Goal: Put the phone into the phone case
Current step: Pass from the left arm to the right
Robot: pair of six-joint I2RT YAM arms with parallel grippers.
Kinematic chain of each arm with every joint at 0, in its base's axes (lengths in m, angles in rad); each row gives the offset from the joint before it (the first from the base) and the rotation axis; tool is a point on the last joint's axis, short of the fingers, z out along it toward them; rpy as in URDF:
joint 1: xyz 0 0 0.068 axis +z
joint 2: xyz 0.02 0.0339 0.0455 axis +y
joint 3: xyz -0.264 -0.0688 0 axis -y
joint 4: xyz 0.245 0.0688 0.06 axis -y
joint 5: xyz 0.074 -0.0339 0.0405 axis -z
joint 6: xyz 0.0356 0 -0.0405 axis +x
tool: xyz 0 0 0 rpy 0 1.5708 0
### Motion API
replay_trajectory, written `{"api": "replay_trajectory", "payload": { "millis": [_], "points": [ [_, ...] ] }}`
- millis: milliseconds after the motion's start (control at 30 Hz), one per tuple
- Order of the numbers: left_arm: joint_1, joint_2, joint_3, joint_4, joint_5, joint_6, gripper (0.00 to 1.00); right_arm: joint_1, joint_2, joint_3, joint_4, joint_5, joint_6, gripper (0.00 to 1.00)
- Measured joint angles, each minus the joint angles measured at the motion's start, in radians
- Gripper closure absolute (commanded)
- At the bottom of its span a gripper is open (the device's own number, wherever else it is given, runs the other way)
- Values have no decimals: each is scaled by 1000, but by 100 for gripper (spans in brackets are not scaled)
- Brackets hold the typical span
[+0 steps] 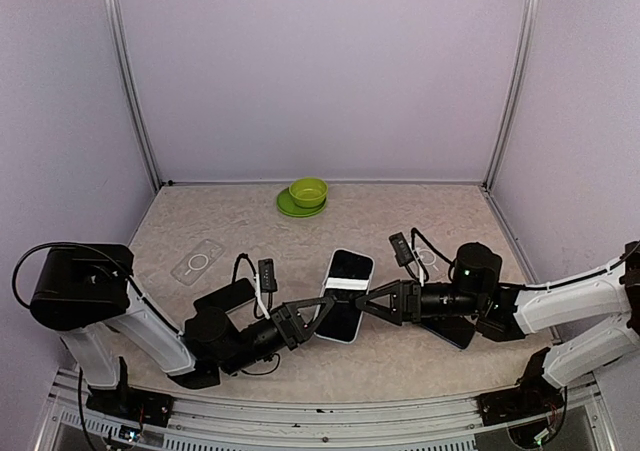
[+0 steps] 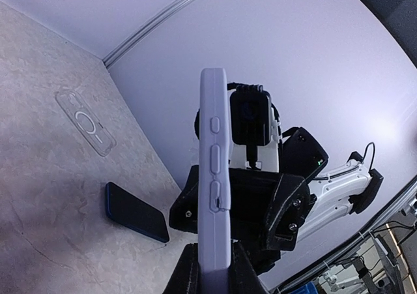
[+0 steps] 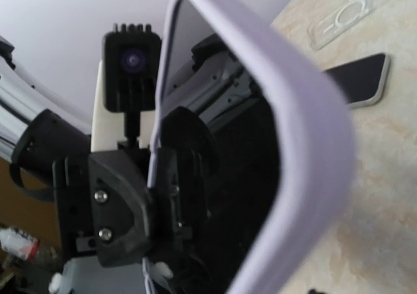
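Top: phone (image 1: 350,267) screen-up, held by left gripper over desk centre, toward near edge. Left gripper (image 1: 318,316) clamped on its near-left end, right gripper (image 1: 366,299) closing on its right side. Clear case (image 1: 197,261) flat near left edge.
Left wrist: lilac case (image 2: 214,124) wraps phone, edge-on, between own fingers (image 2: 187,276); blue phone (image 2: 137,212) flat on desk.
Right wrist: lilac rim close, blurred; left gripper biting opposite edge.

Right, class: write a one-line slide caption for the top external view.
Left tool grips a pale-cased phone as the open right tool closes in from the opposite side.
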Motion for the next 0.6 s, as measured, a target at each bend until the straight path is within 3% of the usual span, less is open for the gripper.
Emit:
{"api": "replay_trajectory", "payload": {
  "millis": [167,433,500,600],
  "points": [
    [0,6,1,0,0,7,100,16,45,11,34,-20,-1,58],
    [0,6,13,13,-2,21,100,21,61,19,75,-27,8,98],
    [1,6,13,18,3,34,95,16,62,19,90,-35,51,100],
    [2,6,13,21,5,34,76,16,62,21,92,-37,55,100]
  ]
}}
